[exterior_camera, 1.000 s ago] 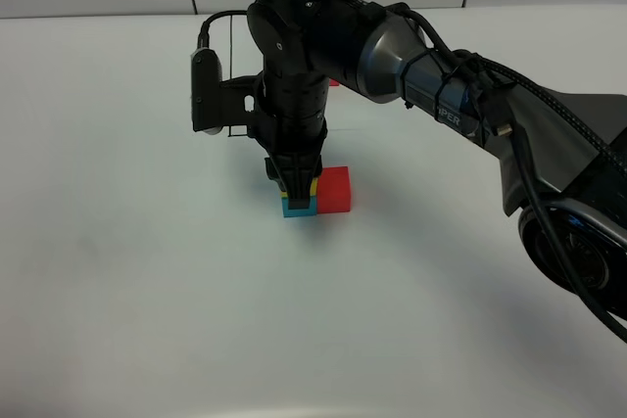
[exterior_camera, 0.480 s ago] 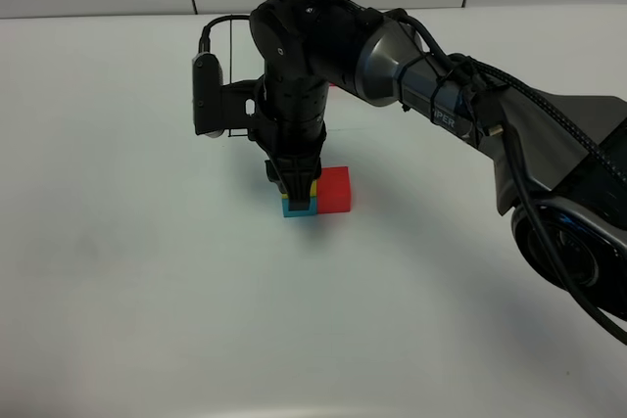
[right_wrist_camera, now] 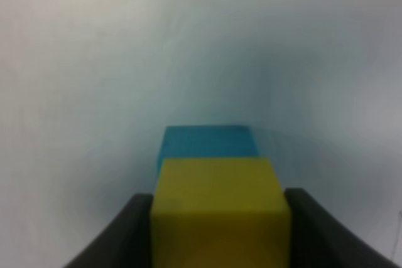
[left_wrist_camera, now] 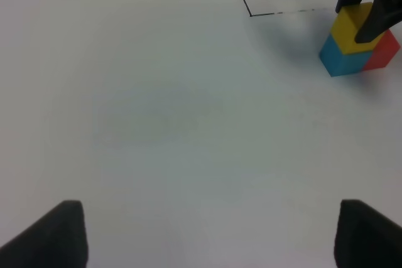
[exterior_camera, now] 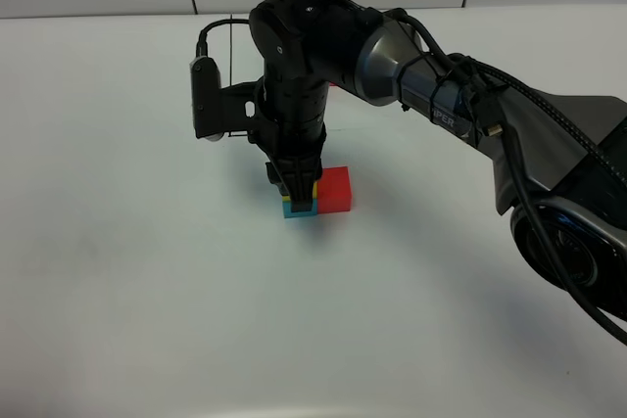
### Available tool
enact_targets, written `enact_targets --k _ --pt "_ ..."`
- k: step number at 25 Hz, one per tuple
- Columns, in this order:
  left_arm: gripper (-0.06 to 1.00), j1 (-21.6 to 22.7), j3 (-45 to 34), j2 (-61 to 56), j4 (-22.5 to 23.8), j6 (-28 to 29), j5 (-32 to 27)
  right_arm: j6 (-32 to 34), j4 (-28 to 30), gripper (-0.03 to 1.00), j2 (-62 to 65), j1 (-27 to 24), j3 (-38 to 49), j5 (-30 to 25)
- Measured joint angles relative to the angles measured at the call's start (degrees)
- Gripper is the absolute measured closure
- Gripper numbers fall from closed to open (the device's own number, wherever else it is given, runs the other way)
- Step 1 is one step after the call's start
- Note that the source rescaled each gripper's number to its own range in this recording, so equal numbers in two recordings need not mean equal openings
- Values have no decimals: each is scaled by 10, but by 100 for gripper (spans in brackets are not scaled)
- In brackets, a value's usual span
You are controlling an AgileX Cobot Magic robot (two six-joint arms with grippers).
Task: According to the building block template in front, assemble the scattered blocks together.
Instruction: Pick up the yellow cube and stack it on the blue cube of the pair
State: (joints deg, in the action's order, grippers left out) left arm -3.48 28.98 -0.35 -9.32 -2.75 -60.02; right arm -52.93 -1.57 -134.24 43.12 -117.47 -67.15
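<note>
The yellow block (left_wrist_camera: 353, 24) sits on the blue block (left_wrist_camera: 342, 61), with the red block (exterior_camera: 335, 189) touching beside it, near the middle of the table (exterior_camera: 147, 291). The right gripper (exterior_camera: 297, 193) pinches the yellow block from straight above. This looks like the last step; next it should let go and lift. The left gripper (left_wrist_camera: 204, 233) hangs wide apart, holding nothing.

Even, diffuse overhead light washes the plain white table (exterior_camera: 147, 271), bright and nearly glare-free. The black jointed arm (exterior_camera: 323, 36) throws only a faint, soft-edged grey shadow beneath itself. The right wrist view is blurred throughout, its small yellow cube (right_wrist_camera: 220, 208) soft-edged; the left wrist view's near corners darken.
</note>
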Motion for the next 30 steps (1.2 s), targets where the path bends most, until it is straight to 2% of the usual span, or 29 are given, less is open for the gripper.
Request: enact_targets --k 23,25,30 --pt "18 0 0 0 0 0 0 -2 -3 95 -1 -2 -1 4" --pt "18 0 0 0 0 0 0 -2 -3 91 -2 -3 -1 7" --pt "18 0 0 0 0 0 0 -2 -1 68 -12 -5 -1 7"
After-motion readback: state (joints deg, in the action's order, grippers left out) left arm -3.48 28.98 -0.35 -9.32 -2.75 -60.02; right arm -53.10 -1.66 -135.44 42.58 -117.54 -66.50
